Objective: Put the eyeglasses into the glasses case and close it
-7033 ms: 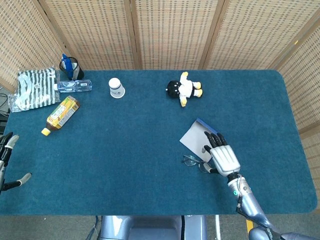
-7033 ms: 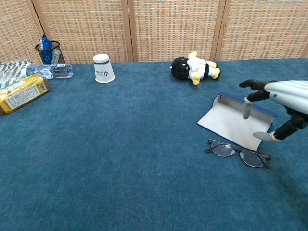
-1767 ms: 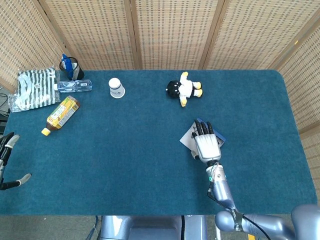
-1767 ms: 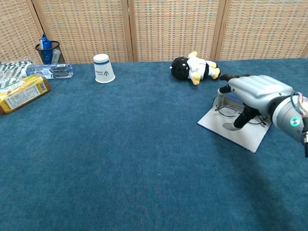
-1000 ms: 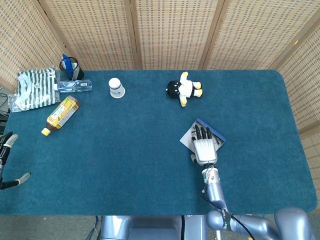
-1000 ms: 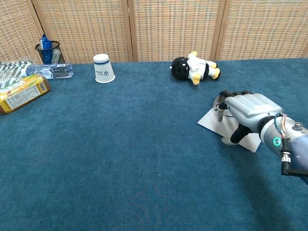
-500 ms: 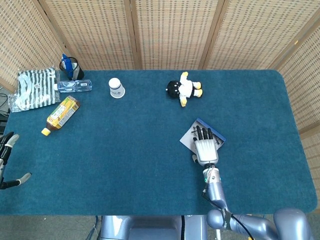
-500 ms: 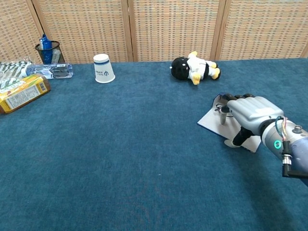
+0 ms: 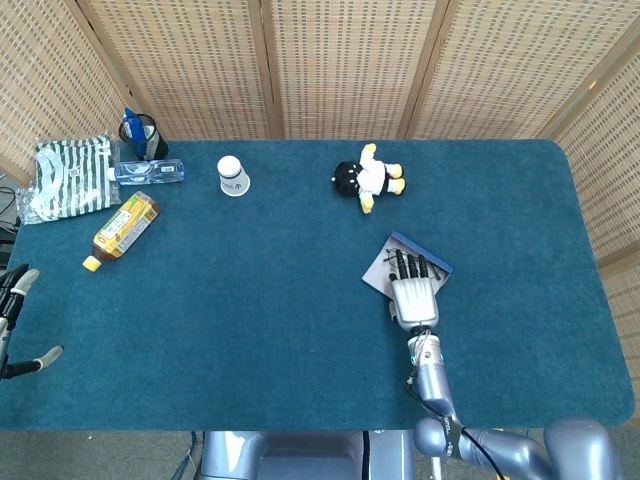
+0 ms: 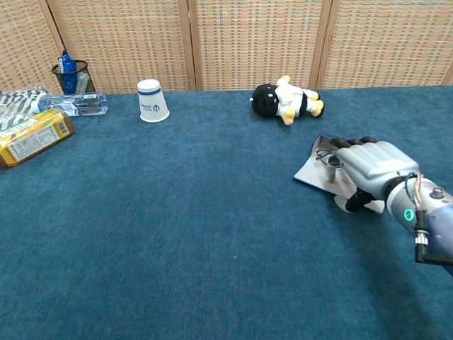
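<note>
Blue felt all round; my right hand (image 10: 371, 170) covers the glasses case (image 10: 316, 169), grip unclear, plush toy (image 9: 367, 178) behind

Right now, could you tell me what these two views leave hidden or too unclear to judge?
- Eyeglasses: both views, partly covered by the right hand; whether they lie fully in the glasses case is unclear.
- Right hand's grip: chest view, fingers reach down, contact hidden.
- Left hand: head view, cut off by the left edge.
- Paper cup print: too small to read.
</note>
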Controlling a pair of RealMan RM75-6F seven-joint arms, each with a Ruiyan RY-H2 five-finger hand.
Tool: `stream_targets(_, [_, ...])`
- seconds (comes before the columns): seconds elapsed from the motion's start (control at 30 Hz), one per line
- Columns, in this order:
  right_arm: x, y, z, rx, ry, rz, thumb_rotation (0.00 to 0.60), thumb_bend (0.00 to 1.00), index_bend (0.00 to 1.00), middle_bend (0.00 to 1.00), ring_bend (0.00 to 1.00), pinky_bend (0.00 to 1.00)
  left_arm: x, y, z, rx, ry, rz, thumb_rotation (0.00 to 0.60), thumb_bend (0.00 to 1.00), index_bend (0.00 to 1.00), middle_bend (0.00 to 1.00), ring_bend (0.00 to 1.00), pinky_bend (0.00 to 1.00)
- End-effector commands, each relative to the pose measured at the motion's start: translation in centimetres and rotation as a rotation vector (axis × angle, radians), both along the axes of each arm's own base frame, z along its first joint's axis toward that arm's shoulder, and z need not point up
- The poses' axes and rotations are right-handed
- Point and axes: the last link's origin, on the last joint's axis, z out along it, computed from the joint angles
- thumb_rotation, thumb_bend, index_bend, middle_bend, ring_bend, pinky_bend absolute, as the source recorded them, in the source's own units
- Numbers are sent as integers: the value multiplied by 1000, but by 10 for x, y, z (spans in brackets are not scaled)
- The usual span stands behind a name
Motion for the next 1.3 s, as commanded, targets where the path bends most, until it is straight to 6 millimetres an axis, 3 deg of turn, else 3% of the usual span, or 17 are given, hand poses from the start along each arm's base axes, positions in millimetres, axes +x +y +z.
stream_targets(0.03, [-1,0,0,-5,3,2,600,541,384,0,0,0,0,0,0,1,0,0,600,0,0,0,0,0])
stream_targets(0.73, [-6,-31,20,-130,-32,-11,600,537,393,0,0,0,-1,2,0,-1,-1,9,600,0,0,0,0,0])
stream_targets(1.07, [-9,-36,12,-109,-13,-19,600,542,398,0,0,0,-2,4,0,-2,-1,18,600,0,0,0,0,0])
stream_targets(1.3, [-11,-37,7,-109,-5,-13,600,519,474,0,0,0,-3,6,0,-5,0,22,600,0,0,0,0,0])
